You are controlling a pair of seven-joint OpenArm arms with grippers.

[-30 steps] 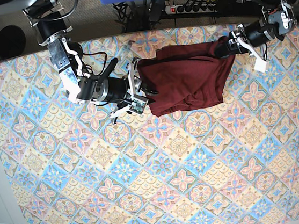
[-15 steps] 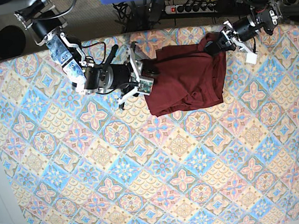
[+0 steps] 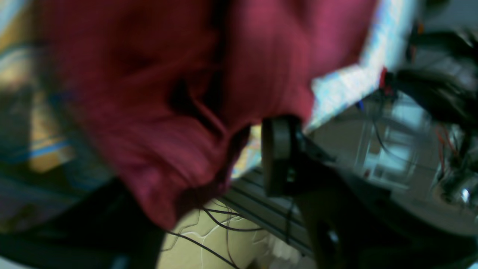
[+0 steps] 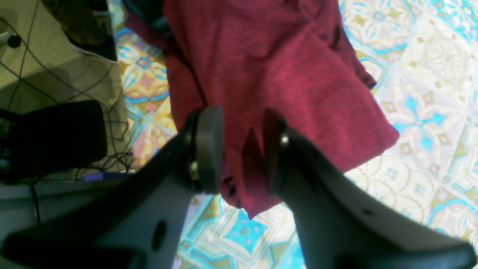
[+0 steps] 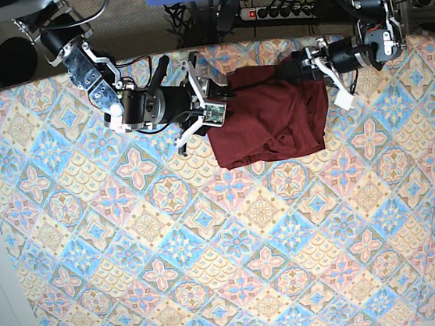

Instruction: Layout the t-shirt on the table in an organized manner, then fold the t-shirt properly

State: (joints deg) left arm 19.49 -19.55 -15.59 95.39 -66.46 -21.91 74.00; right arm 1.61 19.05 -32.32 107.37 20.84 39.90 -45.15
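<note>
- Right gripper (image 4: 239, 149): fingers parted, a fold of the t-shirt (image 4: 269, 74) running between them; the right-hand finger touches the cloth, but no clear squeeze shows, so whether it grips I cannot tell.
- Left gripper (image 5: 306, 65): the wrist view is badly blurred. One finger (image 3: 278, 153) stands clear just beside the shirt's hanging edge; the other is hidden behind cloth. Grip or release, I cannot tell.
- T-shirt (image 5: 268, 114): bunched in a rumpled heap at the far middle of the table (image 5: 214, 273), between both arms, sleeves impossible to make out.
- Cables (image 5: 278, 3) lie past the far edge.
</note>
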